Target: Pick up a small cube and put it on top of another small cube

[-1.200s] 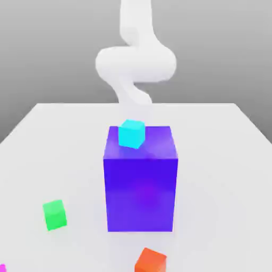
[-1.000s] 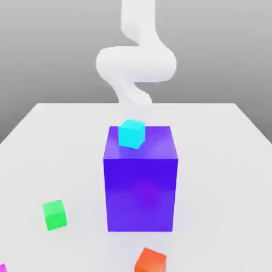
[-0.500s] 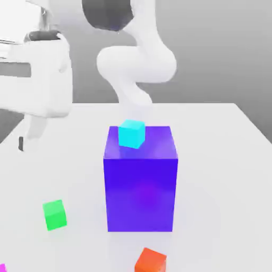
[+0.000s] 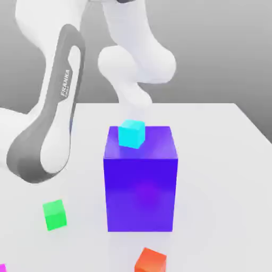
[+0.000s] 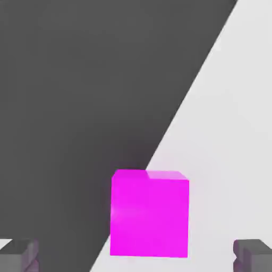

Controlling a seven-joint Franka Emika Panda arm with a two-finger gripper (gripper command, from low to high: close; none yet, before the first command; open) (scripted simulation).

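Looking at a wide-open pincer (image 5: 136, 256) in the hand view, tips cropped by the frame, with the magenta cube (image 5: 149, 218) between and apart from both. Can't really identify the dark area (image 5: 79, 106) next to it. Down to a cut-off sliver at the exterior view's lower left corner, that same cube. Also cropped: orange cube (image 4: 151, 261), white arm (image 4: 40, 111). Partly hidden behind the cyan cube (image 4: 132, 134): top of the blue-purple block (image 4: 141, 194).

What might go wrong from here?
The pink cube appears to sit right by the table's edge, so a slight nudge could tip it off. The end effector is open around its sides; coming down off-centre, it might knock the cube instead of gripping it. Later, the arm could bump the big blue block and topple the light-blue cube on top.
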